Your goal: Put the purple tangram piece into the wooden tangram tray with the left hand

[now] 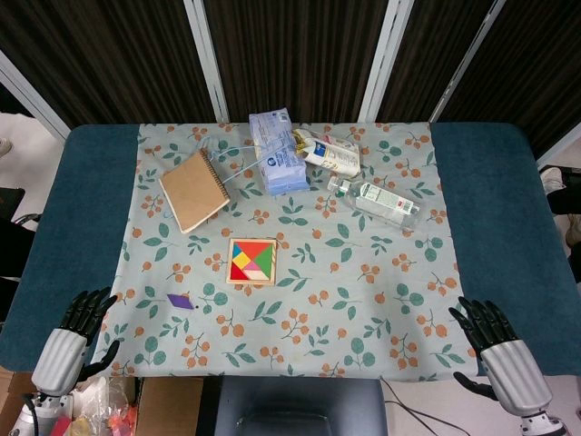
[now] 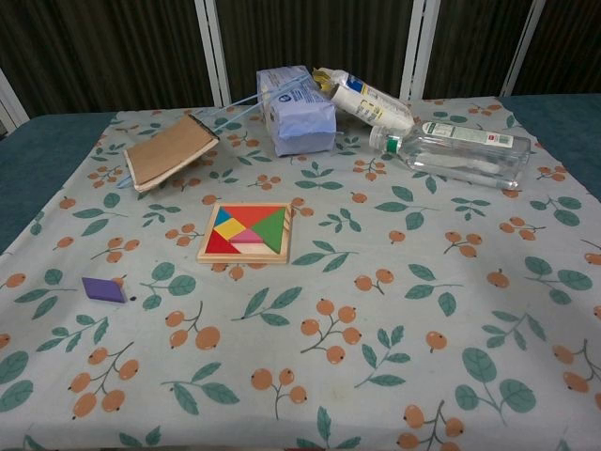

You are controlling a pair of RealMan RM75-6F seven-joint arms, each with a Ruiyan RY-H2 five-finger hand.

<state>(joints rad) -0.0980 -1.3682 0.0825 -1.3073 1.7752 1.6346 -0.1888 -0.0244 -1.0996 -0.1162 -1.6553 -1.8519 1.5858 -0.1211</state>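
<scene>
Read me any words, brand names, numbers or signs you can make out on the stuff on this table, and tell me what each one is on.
No text can be read.
Clear bottle: white label with green printing, too small to read.
Blue tissue pack: dark round logo and printing, blurred.
White and yellow packet: printing too blurred.
Brown notebook: plain cover, no text seen.
Wooden tangram tray, purple tangram piece: no markings.

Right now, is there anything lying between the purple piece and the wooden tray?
Nothing visible. The purple piece lies flat on the cloth, left of the wooden tray and nearer the robot, with only bare cloth between them. The notebook sits farther back.
</scene>
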